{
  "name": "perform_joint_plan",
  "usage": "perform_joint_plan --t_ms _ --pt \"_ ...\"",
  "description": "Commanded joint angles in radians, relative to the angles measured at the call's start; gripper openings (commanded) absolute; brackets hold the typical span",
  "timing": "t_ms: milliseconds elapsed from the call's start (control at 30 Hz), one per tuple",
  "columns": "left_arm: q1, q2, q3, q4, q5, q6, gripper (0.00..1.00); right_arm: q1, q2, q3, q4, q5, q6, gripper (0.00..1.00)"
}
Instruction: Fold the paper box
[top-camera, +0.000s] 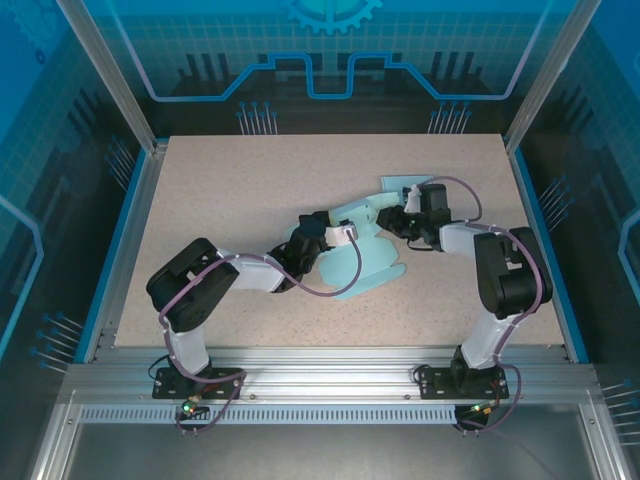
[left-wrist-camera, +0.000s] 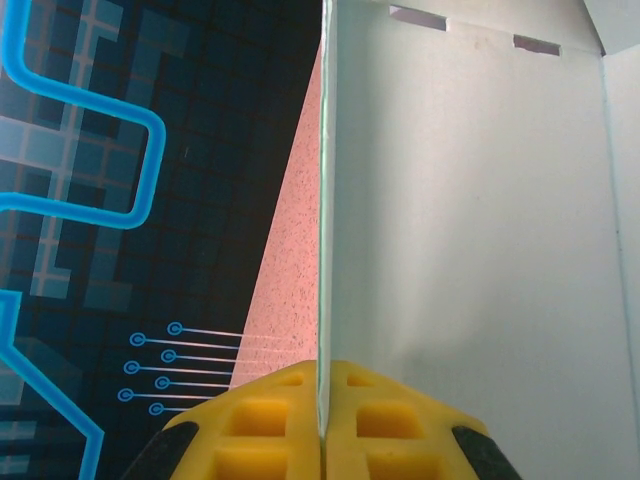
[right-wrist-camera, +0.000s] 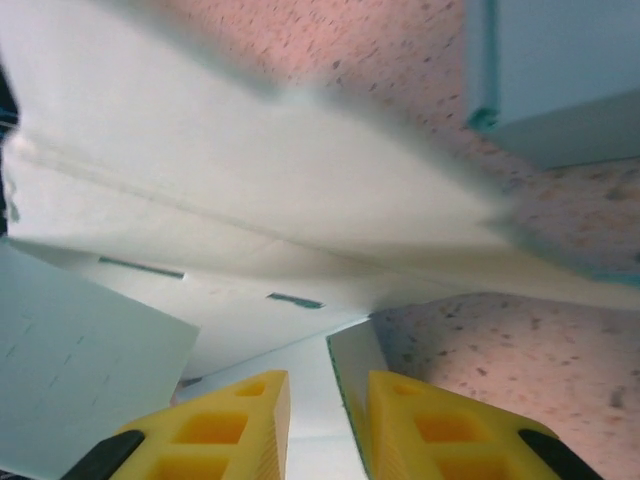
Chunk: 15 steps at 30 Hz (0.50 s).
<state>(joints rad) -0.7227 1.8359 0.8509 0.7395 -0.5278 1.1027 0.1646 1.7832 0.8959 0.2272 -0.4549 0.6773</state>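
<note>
We see the pale blue-green paper box blank (top-camera: 365, 260), partly folded, lying on the speckled beige tabletop (top-camera: 250, 180) right of centre, about midway between its near and far edges, with one flat flap reaching toward the far right corner. The left gripper (top-camera: 340, 236) meets the box from the left side. In its wrist view the yellow jaws are clenched on the thin edge of an upright panel (left-wrist-camera: 470, 230), which we see edge-on running straight up from between them, with two small slots near the top of the broad panel to its right. The right gripper (top-camera: 398, 222) comes in from the box's right side. In its own view the jaws stand slightly parted, and a small flap (right-wrist-camera: 352, 375) rises in the gap, lying against one of them, while creased panels of the box spread above over the tabletop.
</note>
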Motion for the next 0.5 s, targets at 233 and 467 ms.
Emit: perform_joint_plan --t_ms 233,467 --pt "-0.006 0.026 0.029 0.021 0.006 0.021 0.00 0.073 0.035 -0.010 0.002 0.023 0.030 0.28" --pt "-0.021 0.037 -0.003 0.109 -0.012 0.100 0.00 0.019 -0.043 -0.037 -0.110 0.058 -0.029 0.31"
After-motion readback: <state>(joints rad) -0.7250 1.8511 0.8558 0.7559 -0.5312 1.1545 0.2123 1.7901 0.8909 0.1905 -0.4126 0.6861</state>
